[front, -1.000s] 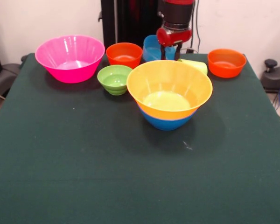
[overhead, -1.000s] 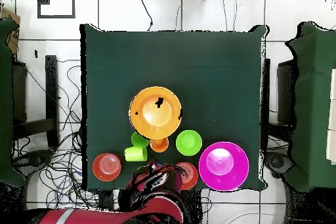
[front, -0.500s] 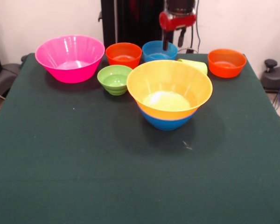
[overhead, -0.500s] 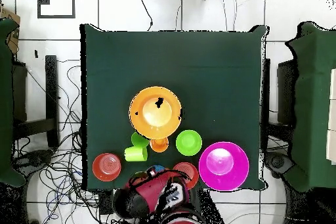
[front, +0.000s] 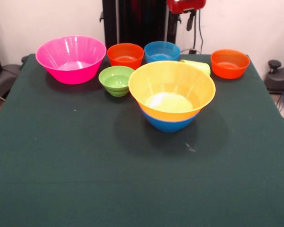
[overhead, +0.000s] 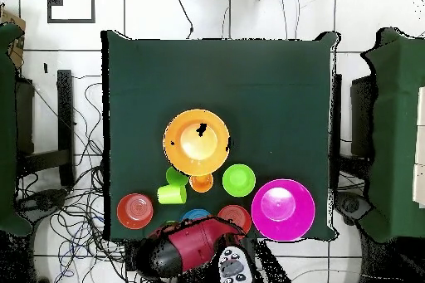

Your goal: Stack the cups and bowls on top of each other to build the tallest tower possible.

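Note:
A yellow-orange bowl (front: 172,87) sits nested in a blue bowl (front: 169,124) at the table's middle, forming a low tower. Behind it stand a large pink bowl (front: 71,59), a small green bowl (front: 116,80), a small orange bowl (front: 126,55), a small blue bowl (front: 162,51) and another orange bowl (front: 229,63). A lime-yellow cup (front: 196,66) lies on its side behind the tower. From overhead, a green cup (overhead: 176,176) and an orange cup (overhead: 202,182) stand close to the stack. My gripper (front: 181,24) hangs open and empty, high above the small blue bowl.
The dark green table (front: 85,179) stretches wide in front of the stack. In the overhead view the red arm (overhead: 183,246) reaches over the table edge, partly covering the small blue bowl. Cables run over the floor around the table.
My gripper has risen from just above the small blue bowl to the top edge of the front view, uncovering that bowl. The arm still reaches over the table edge. The small blue bowl has gone from tilted to flat; the other bowls and cups stayed put.

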Tool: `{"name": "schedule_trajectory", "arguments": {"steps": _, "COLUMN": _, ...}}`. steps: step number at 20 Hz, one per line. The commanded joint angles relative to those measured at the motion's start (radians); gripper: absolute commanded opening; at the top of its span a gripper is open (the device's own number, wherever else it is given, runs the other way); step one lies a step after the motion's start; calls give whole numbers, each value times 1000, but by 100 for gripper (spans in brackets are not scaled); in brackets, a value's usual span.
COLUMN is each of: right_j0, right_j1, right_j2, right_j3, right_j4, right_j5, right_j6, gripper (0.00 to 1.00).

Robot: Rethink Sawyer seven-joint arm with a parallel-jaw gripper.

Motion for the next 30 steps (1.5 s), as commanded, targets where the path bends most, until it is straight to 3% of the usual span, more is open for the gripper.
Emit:
{"name": "schedule_trajectory", "arguments": {"steps": 1, "right_j0": 42, "right_j1": 90, "right_j2": 52, "right_j3": -16, "right_j4": -16, "right_j5": -37, "right_j6": 100, "gripper": 100}}
{"name": "schedule_trajectory", "arguments": {"steps": 6, "right_j0": 156, "right_j1": 203, "right_j2": -75, "right_j3": -112, "right_j4": -24, "right_j5": -186, "right_j6": 180, "gripper": 100}}
{"name": "schedule_trajectory", "arguments": {"steps": 10, "right_j0": 153, "right_j1": 247, "right_j2": -102, "right_j3": -147, "right_j4": -4, "right_j5": -251, "right_j6": 166, "gripper": 100}}
{"name": "schedule_trajectory", "arguments": {"steps": 16, "right_j0": 103, "right_j1": 252, "right_j2": -82, "right_j3": -166, "right_j4": -9, "right_j5": -205, "right_j6": 100, "gripper": 100}}
{"name": "schedule_trajectory", "arguments": {"steps": 22, "right_j0": 104, "right_j1": 275, "right_j2": -95, "right_j3": -198, "right_j4": -31, "right_j5": -88, "right_j6": 32, "gripper": 100}}
{"name": "schedule_trajectory", "arguments": {"steps": 30, "right_j0": 94, "right_j1": 309, "right_j2": -49, "right_j3": -247, "right_j4": -21, "right_j5": -30, "right_j6": 8, "gripper": 100}}
